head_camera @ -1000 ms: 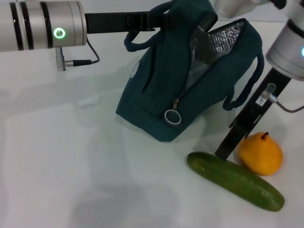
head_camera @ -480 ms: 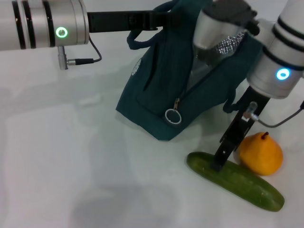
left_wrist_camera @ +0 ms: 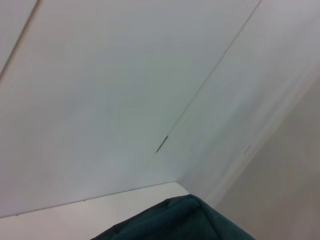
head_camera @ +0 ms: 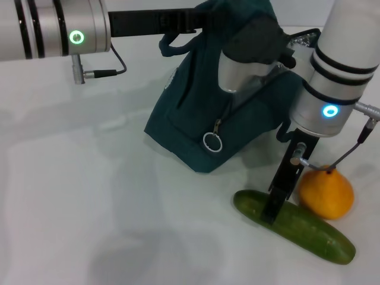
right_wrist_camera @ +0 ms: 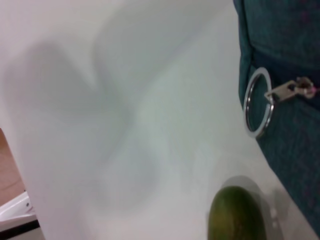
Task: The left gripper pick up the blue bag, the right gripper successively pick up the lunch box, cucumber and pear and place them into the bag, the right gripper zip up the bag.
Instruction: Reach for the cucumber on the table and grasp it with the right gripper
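The blue bag (head_camera: 190, 119) stands on the white table, its top held up by my left gripper (head_camera: 199, 21), which is shut on the fabric near the handles. Its zipper ring pull (head_camera: 212, 142) hangs at the front and also shows in the right wrist view (right_wrist_camera: 259, 102). The cucumber (head_camera: 300, 230) lies in front of the bag to the right, and its end shows in the right wrist view (right_wrist_camera: 235, 216). My right gripper (head_camera: 272, 215) is down on the cucumber's left end. The pear (head_camera: 325, 193) sits just behind the cucumber. The lunch box is out of view.
My right arm's thick body (head_camera: 332, 71) crosses over the bag's open top and hides the foil lining. A cable (head_camera: 344, 155) hangs from it above the pear. White table (head_camera: 89, 208) stretches to the left and front.
My right arm has swung in over the bag and its gripper has dropped from beside the pear onto the cucumber's left end. The bag and left arm have barely moved.
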You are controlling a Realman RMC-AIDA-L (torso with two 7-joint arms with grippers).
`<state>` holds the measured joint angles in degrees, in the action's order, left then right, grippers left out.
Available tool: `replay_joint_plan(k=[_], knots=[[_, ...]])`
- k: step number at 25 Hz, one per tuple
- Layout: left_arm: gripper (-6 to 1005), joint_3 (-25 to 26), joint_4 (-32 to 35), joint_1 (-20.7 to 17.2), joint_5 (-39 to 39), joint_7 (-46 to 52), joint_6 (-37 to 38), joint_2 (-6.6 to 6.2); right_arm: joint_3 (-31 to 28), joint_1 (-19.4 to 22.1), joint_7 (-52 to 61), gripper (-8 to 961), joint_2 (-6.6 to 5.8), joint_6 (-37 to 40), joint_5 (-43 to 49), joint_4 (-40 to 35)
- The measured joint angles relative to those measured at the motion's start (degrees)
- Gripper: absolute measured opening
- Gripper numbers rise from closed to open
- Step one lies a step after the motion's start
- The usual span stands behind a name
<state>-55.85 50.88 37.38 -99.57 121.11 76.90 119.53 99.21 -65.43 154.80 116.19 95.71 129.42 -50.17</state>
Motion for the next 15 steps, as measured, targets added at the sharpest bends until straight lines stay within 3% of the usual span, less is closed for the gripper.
replay_joint_plan(k=[15], knots=[[65,0.1,-0.1,-0.4,0.1,0.0,-0.5,-0.09,7.5,1.7,-0.1,874,-0.01,-3.3,-2.3,-0.6]])
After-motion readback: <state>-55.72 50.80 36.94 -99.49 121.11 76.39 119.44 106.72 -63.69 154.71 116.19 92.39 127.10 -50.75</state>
